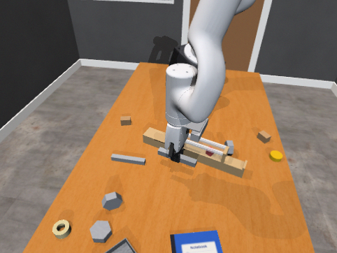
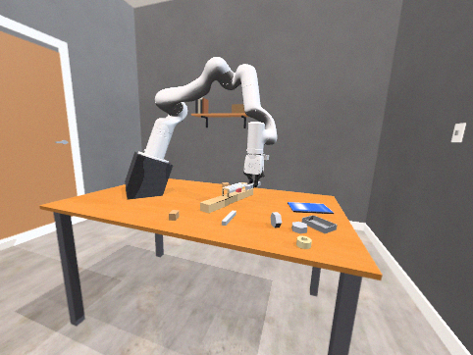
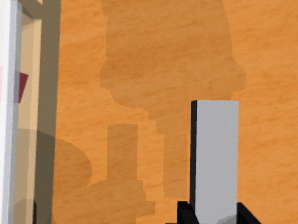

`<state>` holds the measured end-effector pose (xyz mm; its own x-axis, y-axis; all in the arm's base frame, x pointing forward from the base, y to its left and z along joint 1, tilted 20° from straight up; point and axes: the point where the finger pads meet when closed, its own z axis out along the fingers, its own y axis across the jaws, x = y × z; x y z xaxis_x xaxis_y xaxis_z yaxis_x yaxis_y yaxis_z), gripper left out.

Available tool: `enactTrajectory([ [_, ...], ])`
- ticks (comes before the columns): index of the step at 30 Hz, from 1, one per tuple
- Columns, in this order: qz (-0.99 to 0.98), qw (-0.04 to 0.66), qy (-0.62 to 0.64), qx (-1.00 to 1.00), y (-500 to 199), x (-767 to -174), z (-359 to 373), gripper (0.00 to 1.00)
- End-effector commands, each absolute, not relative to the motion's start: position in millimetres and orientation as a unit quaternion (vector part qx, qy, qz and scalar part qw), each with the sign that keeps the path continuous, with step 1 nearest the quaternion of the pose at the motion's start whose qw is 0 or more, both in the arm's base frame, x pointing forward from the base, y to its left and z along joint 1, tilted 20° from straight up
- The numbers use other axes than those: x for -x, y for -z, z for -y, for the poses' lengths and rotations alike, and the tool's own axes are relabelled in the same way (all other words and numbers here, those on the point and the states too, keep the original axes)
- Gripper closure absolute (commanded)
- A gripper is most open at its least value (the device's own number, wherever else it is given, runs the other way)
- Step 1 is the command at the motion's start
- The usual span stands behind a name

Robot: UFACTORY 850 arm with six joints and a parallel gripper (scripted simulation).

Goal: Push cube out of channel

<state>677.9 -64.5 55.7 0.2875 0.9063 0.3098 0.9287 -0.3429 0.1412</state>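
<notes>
A tan wooden channel with a clear roof lies across the middle of the table; it also shows in the exterior view and at the left edge of the wrist view. A dark red cube sits inside it, seen through the roof, also in the wrist view. My gripper is shut on a grey bar and holds it level just in front of the channel's near side. In the wrist view the bar sticks out ahead of the fingers.
A second grey bar lies left of the channel. A small grey block stands by the channel's right part. Tan blocks, a yellow disc, two grey hexagonal pieces, a tape roll, a blue notebook and a grey tray lie around.
</notes>
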Motion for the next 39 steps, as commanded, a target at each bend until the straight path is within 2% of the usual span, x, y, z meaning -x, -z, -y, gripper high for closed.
enactTrajectory([
  [1,0.572,0.033,0.171,0.802,-56,-676,66,1.0],
  [5,0.571,0.038,0.175,0.801,-45,-652,78,1.0],
  [16,0.56,0.036,0.173,0.809,-6,-538,121,1.0],
  [18,0.56,0.036,0.173,0.809,-6,-538,121,1.0],
  [20,0.56,0.035,0.17,0.81,4,-502,133,1.0],
  [39,0.559,0.035,0.17,0.811,48,-507,123,1.0],
])
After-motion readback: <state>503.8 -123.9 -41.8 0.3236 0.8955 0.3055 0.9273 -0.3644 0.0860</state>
